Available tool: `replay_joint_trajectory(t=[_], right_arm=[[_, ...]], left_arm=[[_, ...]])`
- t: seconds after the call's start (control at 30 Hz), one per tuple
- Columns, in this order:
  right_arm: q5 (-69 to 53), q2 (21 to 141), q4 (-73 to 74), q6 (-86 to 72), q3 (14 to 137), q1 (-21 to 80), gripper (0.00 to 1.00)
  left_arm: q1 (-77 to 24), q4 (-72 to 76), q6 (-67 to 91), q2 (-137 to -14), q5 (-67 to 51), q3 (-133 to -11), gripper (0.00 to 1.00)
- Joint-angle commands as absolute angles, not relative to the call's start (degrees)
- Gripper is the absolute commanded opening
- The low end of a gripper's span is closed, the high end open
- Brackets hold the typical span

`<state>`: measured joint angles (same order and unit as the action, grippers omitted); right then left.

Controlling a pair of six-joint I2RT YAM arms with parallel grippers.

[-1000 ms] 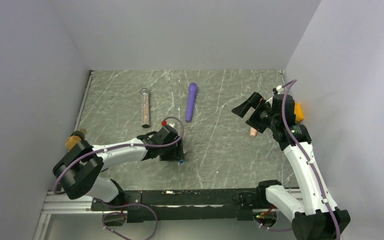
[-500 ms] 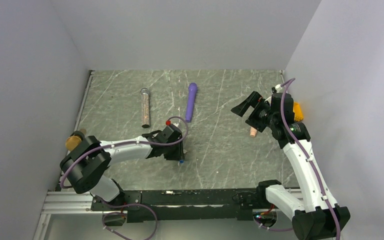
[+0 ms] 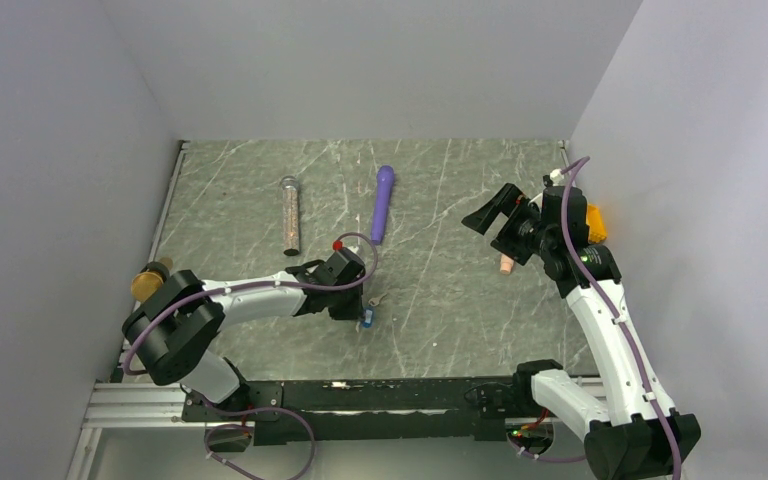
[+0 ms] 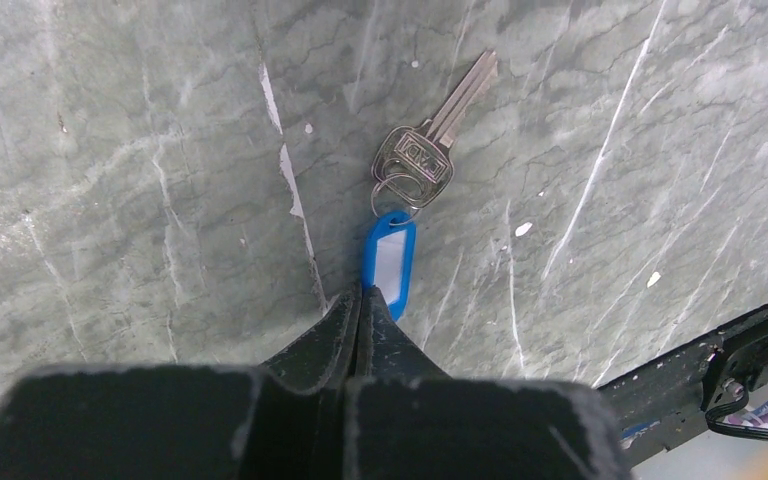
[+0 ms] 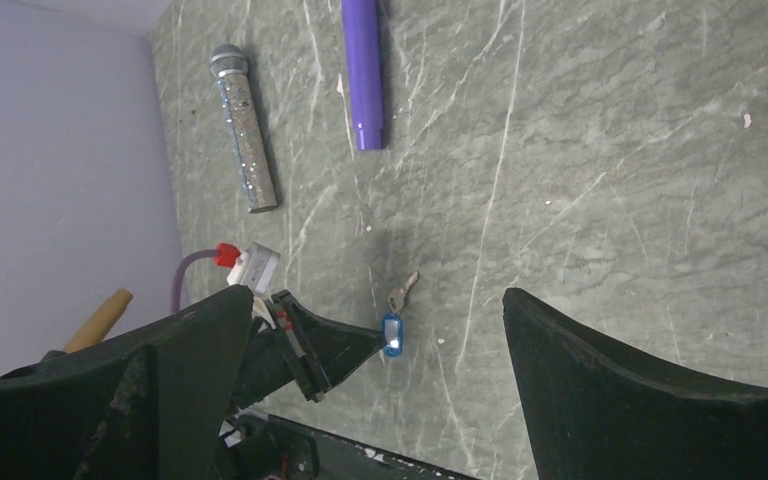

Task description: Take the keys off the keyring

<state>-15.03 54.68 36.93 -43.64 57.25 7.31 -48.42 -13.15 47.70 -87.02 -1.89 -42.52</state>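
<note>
The keyring is a small blue oblong tag (image 4: 391, 255) with a thin metal ring (image 4: 394, 192), lying flat on the marble table (image 3: 440, 300). One grey key (image 4: 415, 160) hangs on the ring, its blade pointing away from me. My left gripper (image 4: 360, 292) is shut, its tips pressed together at the tag's near left edge. Its right finger covers the tag's lower corner, and nothing shows between the pads. From above, the tag (image 3: 366, 321) lies at the left gripper (image 3: 362, 312). My right gripper (image 3: 493, 215) hovers open at the far right, looking down on the tag (image 5: 392, 335) and key (image 5: 401, 292).
A purple wand (image 3: 382, 203) and a glittery tube (image 3: 289, 214) lie at the back of the table. A peach cylinder (image 3: 506, 264) lies under the right arm. Grey walls close in left, right and behind. A black rail (image 3: 360, 395) runs along the near edge.
My left gripper has closed from open to shut at the tag. The tag has shifted slightly, and the key now shows beside it in the top view. The right arm has stayed put.
</note>
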Motion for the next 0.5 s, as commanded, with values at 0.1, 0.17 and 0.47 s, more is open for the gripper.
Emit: replay_joint_trajectory(t=[0.1,0.17,0.47], right_arm=[[-14.8,53.6,36.8,-42.9,58.6,7.7,1.0],[-14.9,53.5,36.7,-42.9,58.6,7.7,1.0],[-19.1,53.5,34.0,-43.7,56.9,7.7,1.0]], left_arm=[[-49.0,-13.5,47.0,-85.3,-1.6,-44.5,0.0],[-49.1,-13.7,47.0,-84.0,-1.2,-44.4,0.0],[-49.7,-16.2,46.0,-78.7,-0.2,-44.4,0.0]])
